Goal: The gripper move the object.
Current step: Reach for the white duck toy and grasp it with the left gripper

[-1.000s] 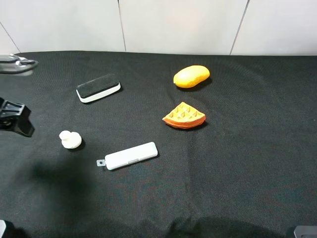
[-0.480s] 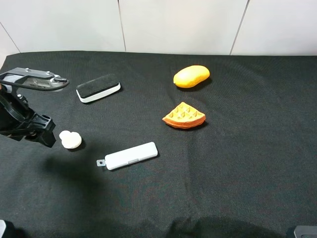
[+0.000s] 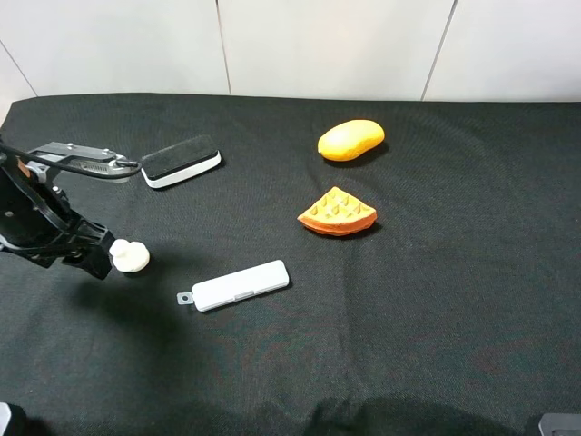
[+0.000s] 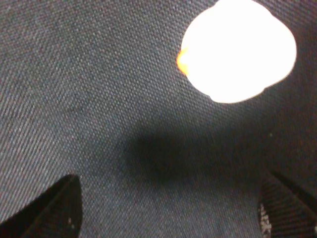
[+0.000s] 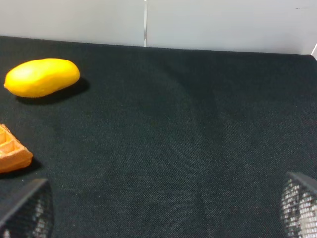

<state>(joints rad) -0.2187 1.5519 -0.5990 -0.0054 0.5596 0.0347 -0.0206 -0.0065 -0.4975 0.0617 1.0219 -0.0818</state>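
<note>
White toy duck sits at the left of the overhead frame on the black worktop, up and left of the white case. Left hand is right at it. The duck lies at the tips of the black fingers, touching or just beside; I can't tell which from above. Upper silver part is the wrist camera's mount, close to the eraser.

Wrist view: the duck is ahead of the fingertips, not yet between them, and off-centre toward one finger. Its two blobs line up roughly left-right in the overhead frame, small knob on the left, nearest the hand.

Left hand is spread wide, holding nothing. Right hand is also spread and empty, at the lower right corner, well apart, so this is the left arm's job.

My read: I need to advance and centre before closing, or that finger may nudge the duck away.
</note>
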